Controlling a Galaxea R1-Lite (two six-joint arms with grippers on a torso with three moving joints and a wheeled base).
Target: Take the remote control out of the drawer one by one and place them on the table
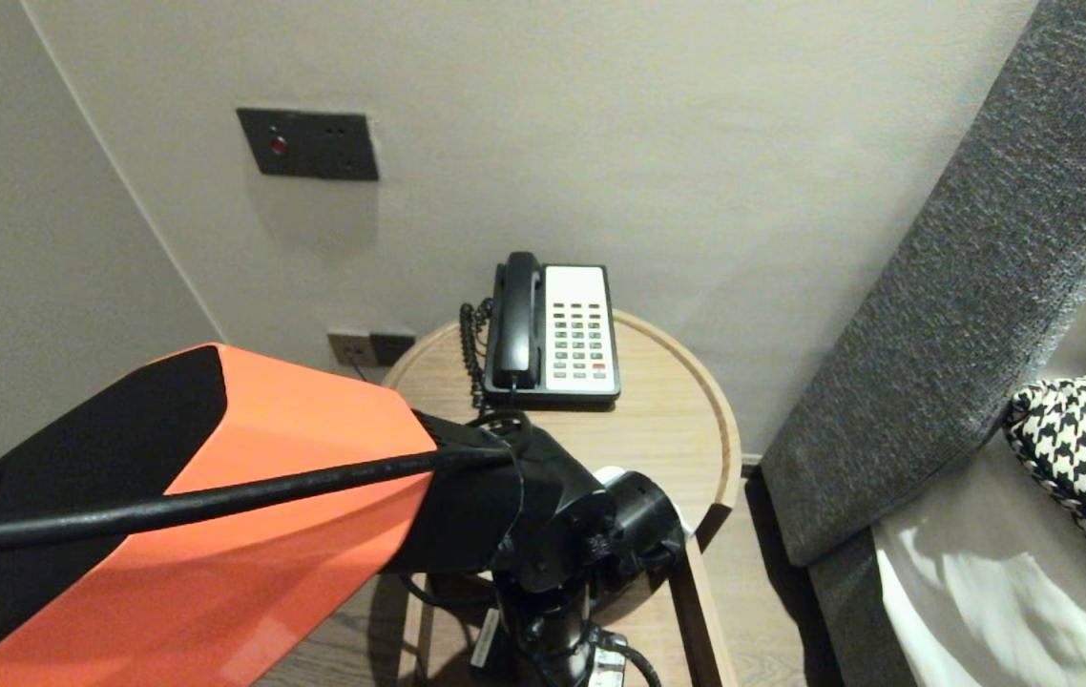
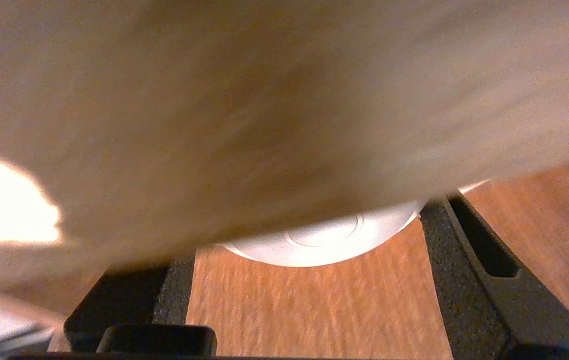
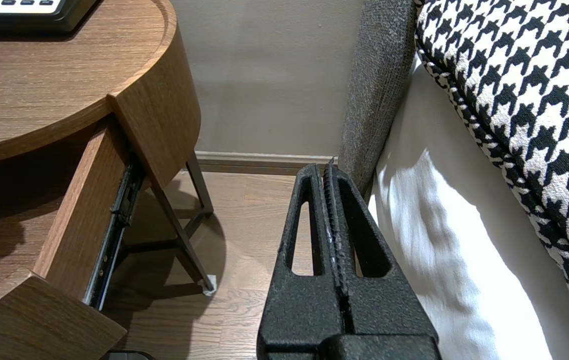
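- the left claw (image 2: pixel 309 227) is nearest the lens: its two black fingers (image 2: pixel 469 260) stand wide apart, with the thing between them.
- a white round thing (image 2: pixel 324 240) sits straight ahead between the fingertips, on the drawer floor (image 2: pixel 314 310). each finger is by one of its edges, and whether they touch i cannot tell.
- it is round, so it has no long side. part of it is hidden under the tabletop (image 2: pixel 264 100).
- from the head view, the orange left arm (image 1: pixel 266 496) reaches down into the open drawer of the round table (image 1: pixel 686 429), with a phone (image 1: pixel 562 329) at the back of the top.
- the right claw (image 3: pixel 328 170) is pressed shut and empty. it hangs well apart between the table and the bed (image 3: pixel 439 240), so the left is the nearer one.
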